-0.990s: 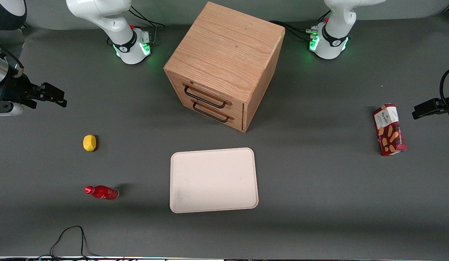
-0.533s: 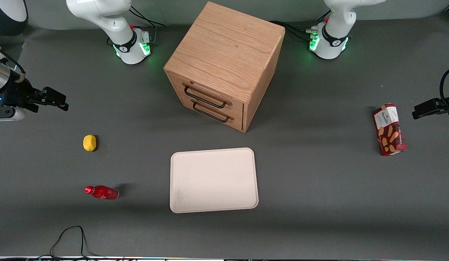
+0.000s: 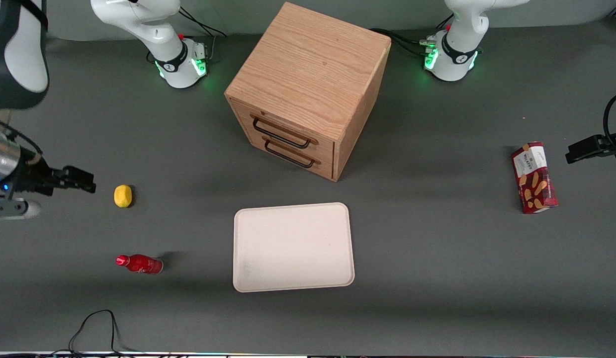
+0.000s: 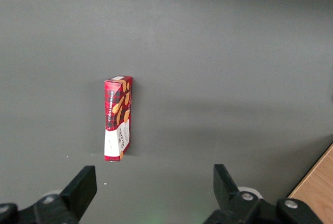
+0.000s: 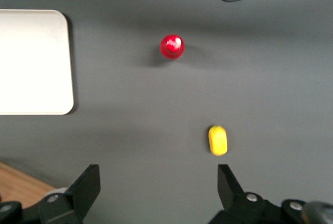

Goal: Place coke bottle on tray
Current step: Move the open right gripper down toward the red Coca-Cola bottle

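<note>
The coke bottle [image 3: 138,263], small, glossy red with a red cap, stands on the grey table toward the working arm's end, beside the tray and nearer the front camera than the yellow lump. In the right wrist view it shows from above as a red disc [image 5: 171,47]. The cream-white tray [image 3: 293,246] lies flat in front of the wooden cabinet; two corners show in the right wrist view [image 5: 36,63]. My right gripper [image 3: 81,180] hovers high at the working arm's end, beside the yellow lump, open and empty [image 5: 158,182]. It is well apart from the bottle.
A yellow lemon-like lump [image 3: 123,195] lies close to the gripper [image 5: 217,140]. A wooden two-drawer cabinet [image 3: 308,89] stands mid-table. A red biscuit box [image 3: 534,177] lies toward the parked arm's end. A black cable [image 3: 94,328] loops at the front edge.
My right gripper has moved nearer the front camera, from level with the cabinet's drawers to beside the yellow lump. The bottle, tray and other things have not moved.
</note>
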Motion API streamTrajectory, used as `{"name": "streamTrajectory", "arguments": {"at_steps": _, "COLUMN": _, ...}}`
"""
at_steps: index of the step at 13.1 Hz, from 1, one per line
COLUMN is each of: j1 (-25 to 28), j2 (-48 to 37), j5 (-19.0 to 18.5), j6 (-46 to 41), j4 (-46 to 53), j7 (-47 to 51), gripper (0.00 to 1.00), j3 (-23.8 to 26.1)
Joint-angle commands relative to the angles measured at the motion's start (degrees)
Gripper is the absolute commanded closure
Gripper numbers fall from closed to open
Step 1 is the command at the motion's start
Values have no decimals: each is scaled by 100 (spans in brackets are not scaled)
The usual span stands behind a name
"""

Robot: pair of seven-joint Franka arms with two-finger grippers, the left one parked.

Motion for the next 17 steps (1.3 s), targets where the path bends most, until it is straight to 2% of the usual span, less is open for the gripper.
{"name": "streamTrajectory", "arguments": {"at_steps": 1, "j1": -135, "j2": 1134, "j5": 86, "j6": -85, "j4": 1249, "j7": -514, "gripper": 0, "j3": -103}}
{"name": "streamTrajectory", "arguments": {"at_steps": 3, "j1": -189, "j2": 1697, "j5": 86, "j6": 168, "j4": 1620, "j7": -559, "gripper": 0, "j3": -103}}
{"name": "streamTrajectory", "arguments": {"at_steps": 5, "j1": -267, "j2": 2005, "j5": 165, "j6": 651, "j4": 1595, "j7": -568, "gripper": 0, "j3": -103}}
{"name": "streamTrajectory", "arguments": {"at_steps": 7, "j1": -355, "j2": 2331, "j5": 629, "j6": 924, "j4": 1595, "j7": -804, "gripper": 0, "j3": -129}}
{"name": "streamTrajectory", "arguments": {"at_steps": 12, "j1": -338, "j2": 2692, "j5": 684, "j6": 1610, "j4": 1516, "j7": -805, "gripper": 0, "j3": -138}}
{"name": "streamTrajectory", "arguments": {"at_steps": 15, "j1": -294, "j2": 2622, "j5": 693, "j6": 2190, "j4": 920, "j7": -770, "gripper": 0, "j3": -120}}
{"name": "streamTrajectory", "arguments": {"at_steps": 17, "j1": -286, "j2": 2605, "j5": 693, "j6": 2262, "j4": 708, "j7": -770, "gripper": 0, "j3": -111}}
